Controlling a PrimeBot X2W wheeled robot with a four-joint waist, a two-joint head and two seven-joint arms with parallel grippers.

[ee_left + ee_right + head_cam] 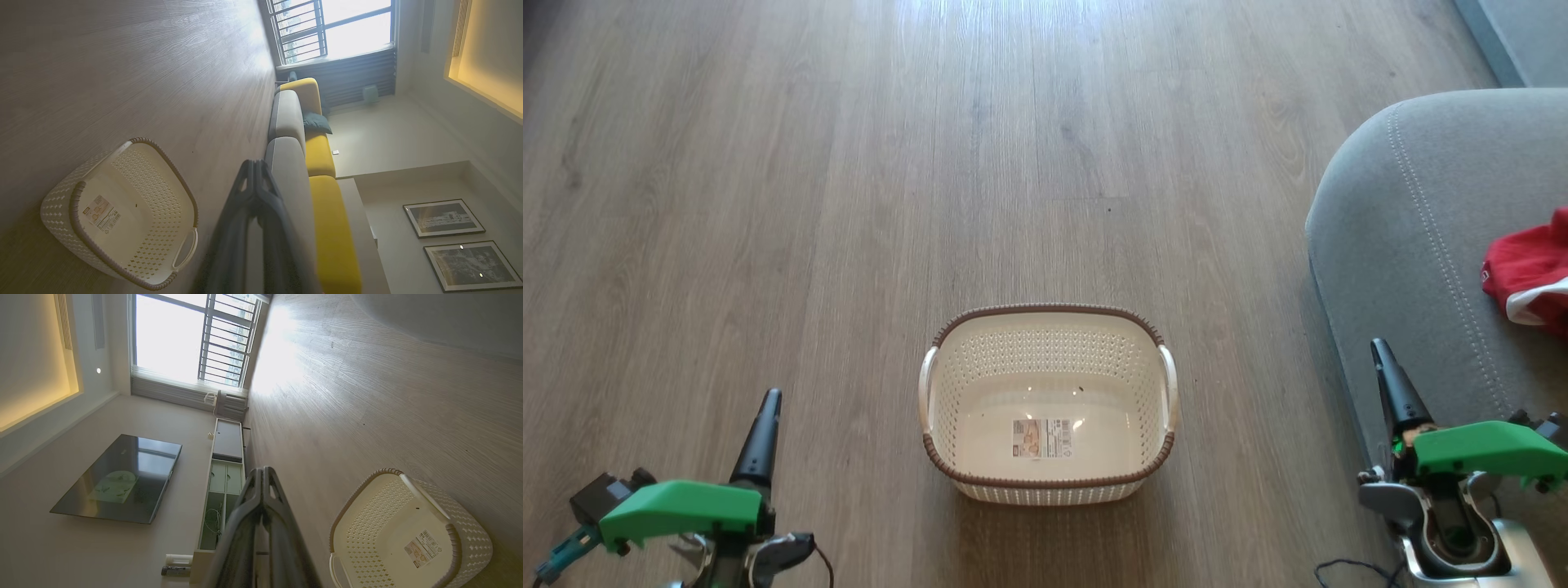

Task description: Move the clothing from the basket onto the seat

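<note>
The cream-white basket (1047, 404) stands on the wood floor at centre, with nothing in it but a label sticker on its bottom. It also appears as the basket (122, 212) and the basket (404, 535). A bright red garment with a white band (1531, 273) lies on the grey seat (1405, 245) at the right edge. The plain white garment is out of view. My left gripper (768, 400) hangs at lower left, shut and holding nothing, fingertips touching (255, 163). My right gripper (1379, 347) sits at lower right by the seat's front, shut and holding nothing (261, 470).
The grey seat joins a long grey and yellow sofa (322, 163) running toward a window. A TV (118, 479) and a low cabinet (222, 482) line the opposite wall. Wood floor (931, 163) spreads wide around the basket.
</note>
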